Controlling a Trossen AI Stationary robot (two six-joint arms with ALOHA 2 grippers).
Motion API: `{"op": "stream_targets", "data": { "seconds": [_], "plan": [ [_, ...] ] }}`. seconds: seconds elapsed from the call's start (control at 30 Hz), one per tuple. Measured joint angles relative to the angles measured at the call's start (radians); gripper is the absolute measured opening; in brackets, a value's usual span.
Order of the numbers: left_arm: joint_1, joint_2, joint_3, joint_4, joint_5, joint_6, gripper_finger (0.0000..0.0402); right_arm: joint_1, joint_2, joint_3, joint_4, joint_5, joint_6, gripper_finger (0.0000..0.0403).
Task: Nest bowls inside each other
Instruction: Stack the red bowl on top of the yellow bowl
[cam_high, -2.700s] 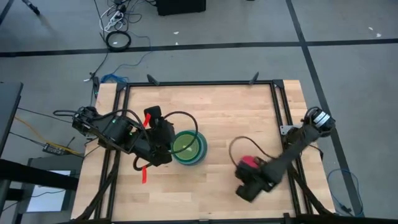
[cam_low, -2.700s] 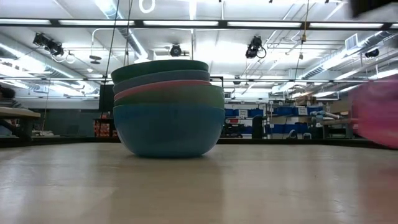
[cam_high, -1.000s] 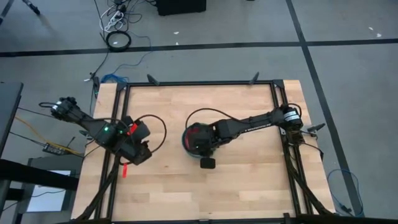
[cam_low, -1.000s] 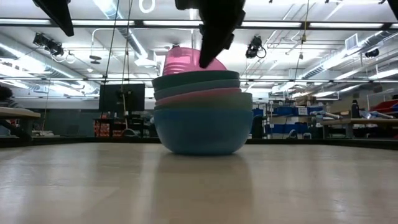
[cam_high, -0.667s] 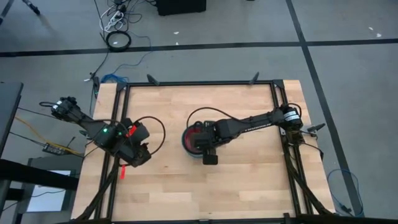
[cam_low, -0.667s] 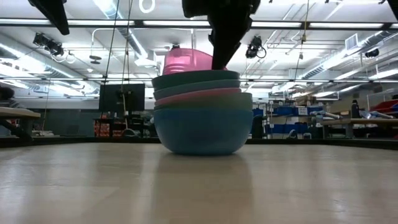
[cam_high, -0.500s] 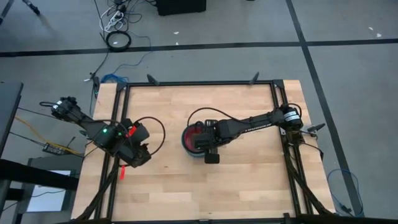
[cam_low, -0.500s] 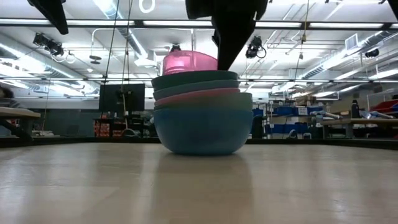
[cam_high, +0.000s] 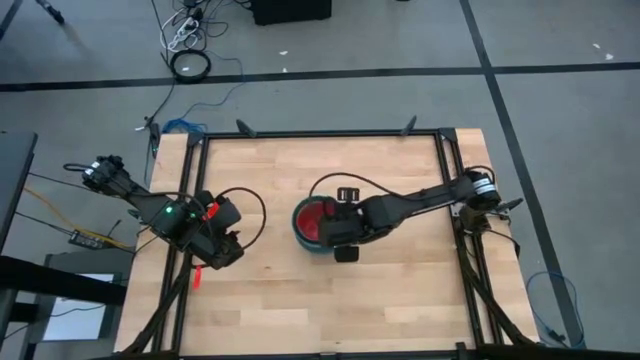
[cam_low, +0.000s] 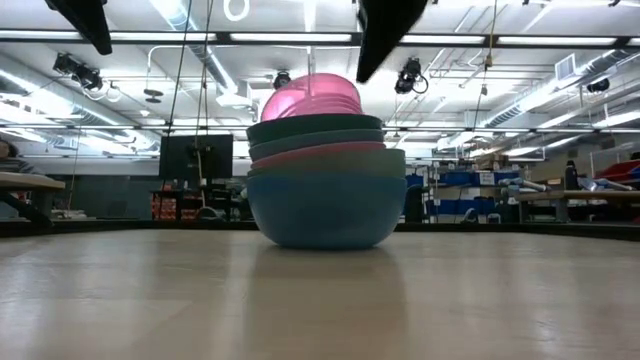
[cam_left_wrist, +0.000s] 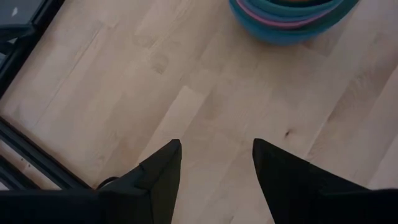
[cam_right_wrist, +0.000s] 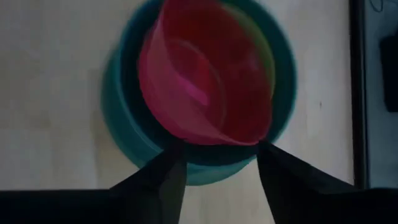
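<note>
- We see the stack of bowls (cam_high: 315, 228) near the middle of the tabletop (cam_high: 400, 300), light blue bowl (cam_low: 326, 212) at the bottom.
- The pink bowl (cam_low: 310, 98) sits tilted in the stack's top.
- Right gripper (cam_right_wrist: 217, 165) hangs just above the stack, fingers spread, holding nothing.
- Left gripper (cam_left_wrist: 214, 163) waits at the tabletop's left edge, fingers parted and empty.

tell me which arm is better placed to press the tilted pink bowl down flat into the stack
Right. Its open claw hangs just above the pink bowl; the left claw waits off by the table's left edge.
</note>
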Motion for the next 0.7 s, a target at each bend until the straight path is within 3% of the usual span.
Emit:
{"op": "stream_targets", "data": {
  "seconds": [0.23, 0.43, 0.57, 0.7],
  "plan": [
    [0.0, 0.0, -0.004, 0.038, -0.013, 0.0, 0.0207, 0.045, -0.082, 0.0, -0.027, 0.019, 0.108, 0.022],
    [0.0, 0.0, -0.08, 0.091, -0.029, 0.0, 0.0207, 0.105, -0.144, -0.032, -0.175, 0.166, 0.318, 0.0226],
    [0.0, 0.001, -0.163, 0.246, -0.065, 0.044, 0.0207, 0.134, -0.199, -0.119, -0.077, 0.219, 0.377, 0.0219],
    [0.012, 0.001, -0.184, 0.557, -0.165, 0.27, 0.0207, 0.138, -0.214, -0.159, -0.014, 0.239, 0.38, 0.0195]
  ]
}}
